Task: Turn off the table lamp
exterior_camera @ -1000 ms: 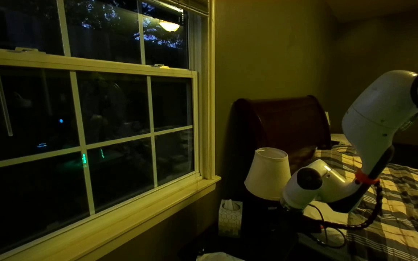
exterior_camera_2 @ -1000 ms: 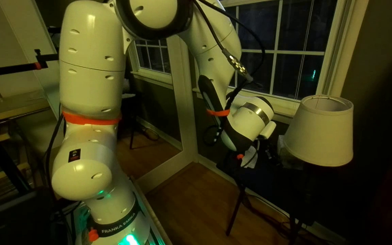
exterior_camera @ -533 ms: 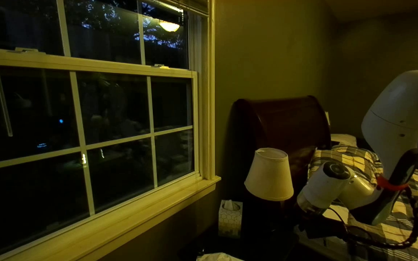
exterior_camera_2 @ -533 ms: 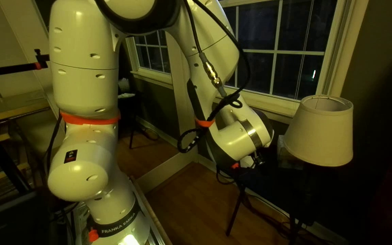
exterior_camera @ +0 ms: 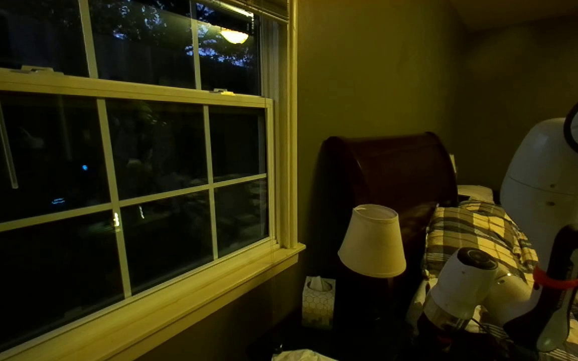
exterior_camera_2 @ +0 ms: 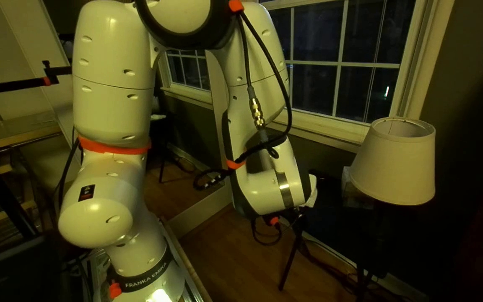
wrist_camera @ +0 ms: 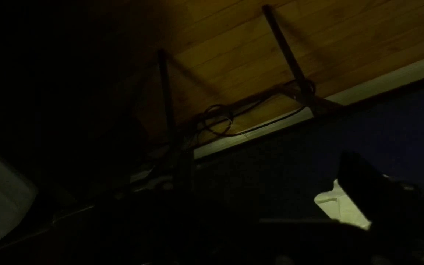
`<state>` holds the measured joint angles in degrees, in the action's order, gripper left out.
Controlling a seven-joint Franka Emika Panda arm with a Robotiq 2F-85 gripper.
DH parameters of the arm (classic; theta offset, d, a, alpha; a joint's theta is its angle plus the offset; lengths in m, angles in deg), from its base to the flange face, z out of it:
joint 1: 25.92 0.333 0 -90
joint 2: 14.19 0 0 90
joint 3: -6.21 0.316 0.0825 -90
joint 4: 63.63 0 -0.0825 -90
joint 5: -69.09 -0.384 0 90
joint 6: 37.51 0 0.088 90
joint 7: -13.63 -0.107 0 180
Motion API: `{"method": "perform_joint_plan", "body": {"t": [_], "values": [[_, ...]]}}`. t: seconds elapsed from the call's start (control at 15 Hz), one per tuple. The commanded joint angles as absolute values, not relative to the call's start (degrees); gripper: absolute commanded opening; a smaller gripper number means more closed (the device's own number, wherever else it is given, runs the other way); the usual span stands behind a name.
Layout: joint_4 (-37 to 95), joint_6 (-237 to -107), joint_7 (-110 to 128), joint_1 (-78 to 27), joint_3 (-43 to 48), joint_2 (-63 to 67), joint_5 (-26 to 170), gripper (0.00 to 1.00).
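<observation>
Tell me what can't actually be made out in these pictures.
Table lamp: base and any switch lost in darkness in both exterior views.
Gripper's fingers: nearly black in the dark wrist view; open, but hard to make out.
Robot arm: cut off by the right edge in an exterior view.
Whitish thing: cut off there by the bottom edge.
Headboard: partly hidden there behind the lamp.

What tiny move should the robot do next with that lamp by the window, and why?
I'd probably ease the white arm a bit farther from the table lamp. Its shade looks unlit in both exterior views, so the job seems done, and extra room should help avoid a bump.
</observation>
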<state>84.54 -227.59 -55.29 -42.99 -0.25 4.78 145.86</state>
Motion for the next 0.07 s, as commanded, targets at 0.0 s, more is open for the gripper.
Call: {"method": "perform_joint_plan", "body": {"t": [0.0], "values": [[86.91,-227.69,-44.27,-42.63,0.08,4.05,134.39,1.00]]}}
